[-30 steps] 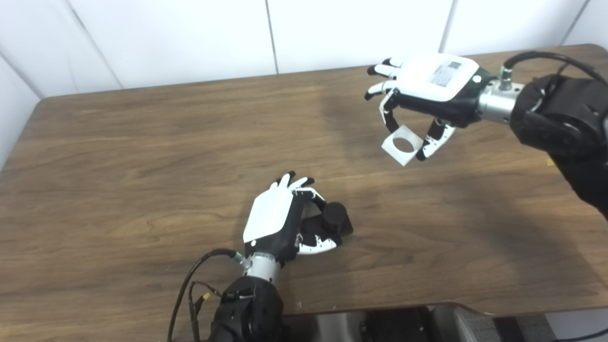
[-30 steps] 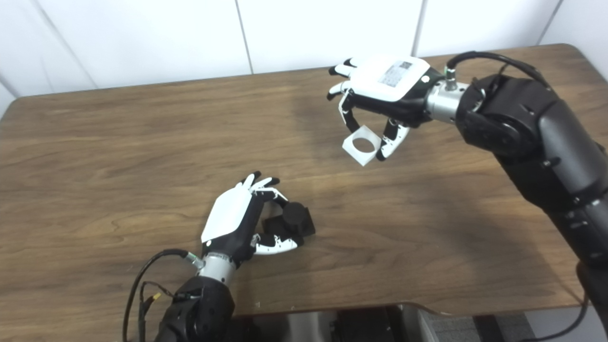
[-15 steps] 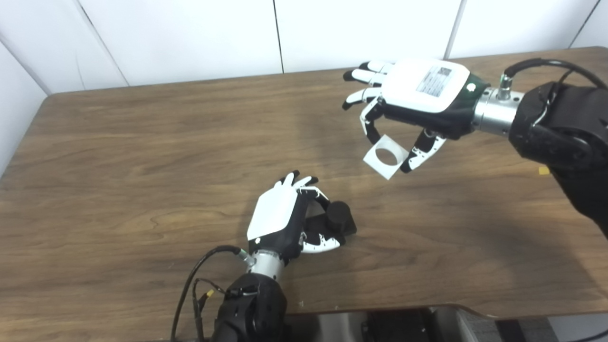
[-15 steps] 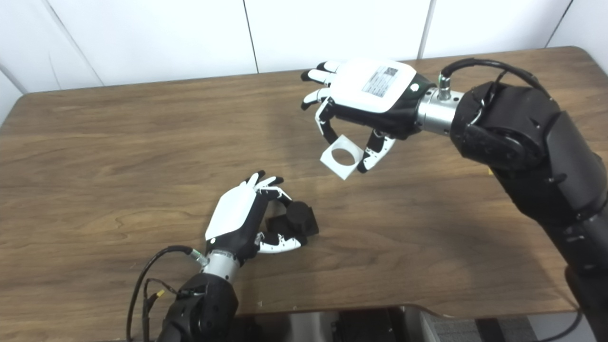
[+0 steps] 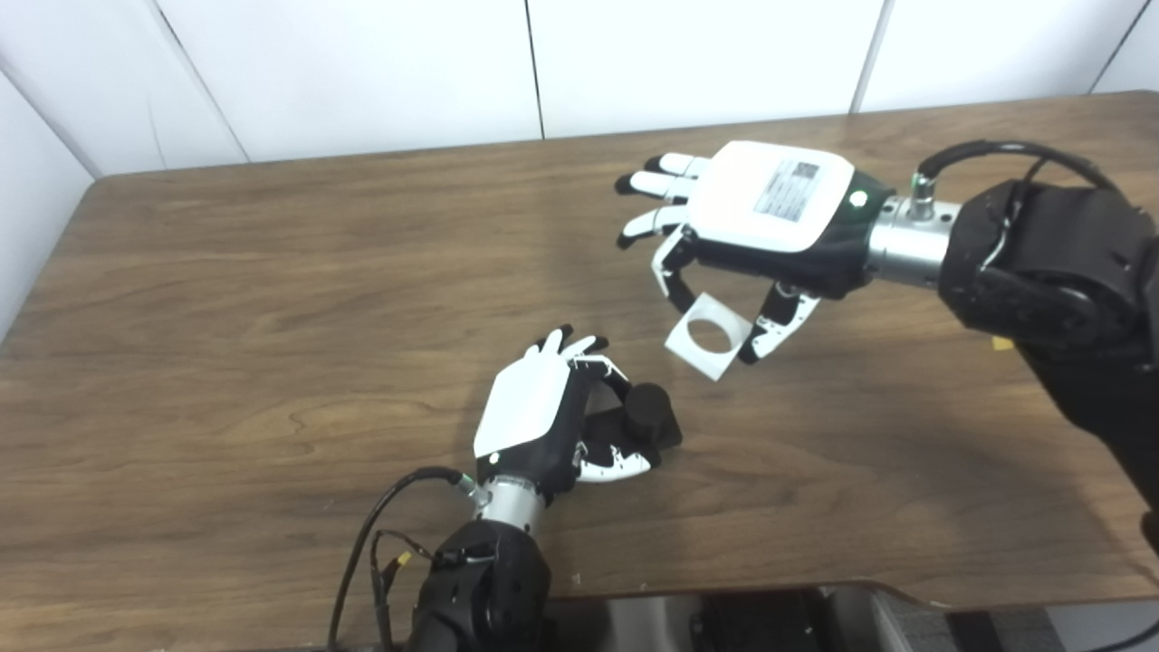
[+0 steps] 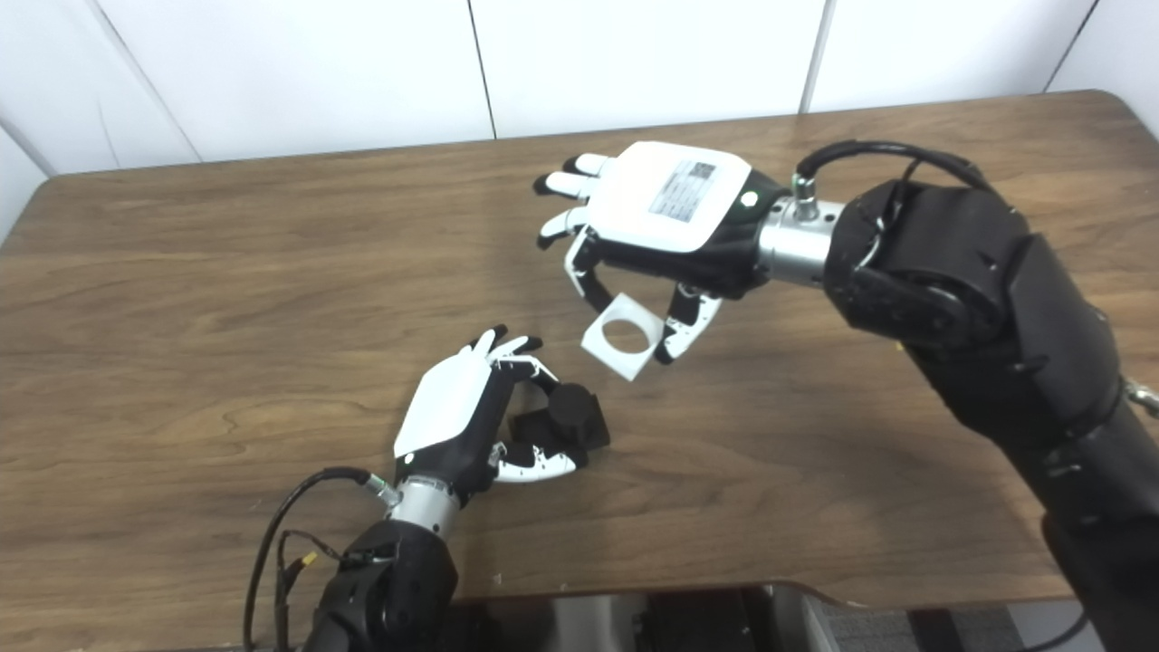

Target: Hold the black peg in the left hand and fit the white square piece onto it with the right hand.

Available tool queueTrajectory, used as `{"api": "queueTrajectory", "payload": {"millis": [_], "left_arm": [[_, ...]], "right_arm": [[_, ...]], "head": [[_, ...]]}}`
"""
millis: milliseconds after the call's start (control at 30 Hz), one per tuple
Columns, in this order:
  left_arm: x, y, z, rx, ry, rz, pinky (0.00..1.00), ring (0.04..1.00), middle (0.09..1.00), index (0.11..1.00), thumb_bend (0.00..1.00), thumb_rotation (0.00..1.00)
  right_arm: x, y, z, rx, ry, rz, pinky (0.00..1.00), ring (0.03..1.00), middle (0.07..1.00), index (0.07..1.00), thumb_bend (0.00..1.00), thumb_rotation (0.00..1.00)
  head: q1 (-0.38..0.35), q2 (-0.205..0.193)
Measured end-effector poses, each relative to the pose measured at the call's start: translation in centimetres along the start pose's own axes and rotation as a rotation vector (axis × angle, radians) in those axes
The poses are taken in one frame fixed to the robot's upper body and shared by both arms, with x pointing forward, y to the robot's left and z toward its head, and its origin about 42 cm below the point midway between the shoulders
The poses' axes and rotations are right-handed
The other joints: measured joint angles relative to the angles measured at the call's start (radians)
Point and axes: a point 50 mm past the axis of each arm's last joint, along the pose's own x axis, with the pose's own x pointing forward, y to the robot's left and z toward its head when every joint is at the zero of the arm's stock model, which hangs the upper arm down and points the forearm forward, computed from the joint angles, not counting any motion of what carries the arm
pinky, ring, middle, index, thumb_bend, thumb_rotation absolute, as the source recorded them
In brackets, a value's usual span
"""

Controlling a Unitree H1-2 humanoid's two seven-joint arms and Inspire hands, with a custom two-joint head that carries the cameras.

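The black peg (image 5: 645, 409), a short round post on a square black base, rests on the brown table (image 5: 226, 299) near the middle. My left hand (image 5: 534, 418) is shut on it, fingers and thumb wrapped round the base, the post's top showing. The white square piece (image 5: 709, 336), flat with a round hole, hangs above the table up and to the right of the peg. My right hand (image 5: 761, 217) is shut on it, pinching it between a finger and the thumb, palm down. A short gap separates piece and peg.
A white panelled wall (image 5: 543, 63) runs along the table's far edge. The near table edge (image 5: 815, 589) lies close below my left forearm. A small yellow mark (image 5: 1000, 343) sits on the wood under my right arm.
My right hand has carried the white square piece down and to the left, closer to the peg. The left hand and peg have stayed put. The camera view shifted slightly.
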Motion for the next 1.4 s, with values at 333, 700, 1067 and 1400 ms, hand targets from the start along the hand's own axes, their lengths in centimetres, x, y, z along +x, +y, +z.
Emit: {"api": "queueTrajectory", "payload": {"millis": [333, 700, 1067, 1400], "left_arm": [[0.0, 0.0, 0.1, 0.003, 0.000, 0.001, 1.00, 1.000, 0.899, 0.488, 0.51, 0.08], [0.0, 0.0, 0.1, 0.002, 0.001, 0.001, 1.00, 1.000, 0.897, 0.488, 0.51, 0.08], [0.1, -0.2, 0.1, 0.001, 0.002, 0.004, 1.00, 1.000, 0.897, 0.488, 0.51, 0.08], [0.2, -0.2, 0.2, 0.000, 0.005, 0.003, 1.00, 1.000, 0.897, 0.487, 0.51, 0.08]], "right_arm": [[1.2, 0.4, 1.1, -0.007, -0.039, 0.019, 1.00, 1.000, 0.888, 0.490, 0.52, 0.16], [2.1, 1.5, 1.8, -0.023, -0.066, 0.085, 1.00, 1.000, 0.899, 0.491, 0.52, 0.16], [3.0, 1.9, 2.5, -0.036, -0.095, 0.109, 1.00, 1.000, 0.902, 0.491, 0.52, 0.16], [3.8, 2.7, 1.9, -0.033, -0.081, 0.130, 1.00, 1.000, 0.916, 0.492, 0.52, 0.16]], "head": [[0.014, -0.003], [0.006, -0.011], [0.021, -0.009], [0.020, -0.017]]}}
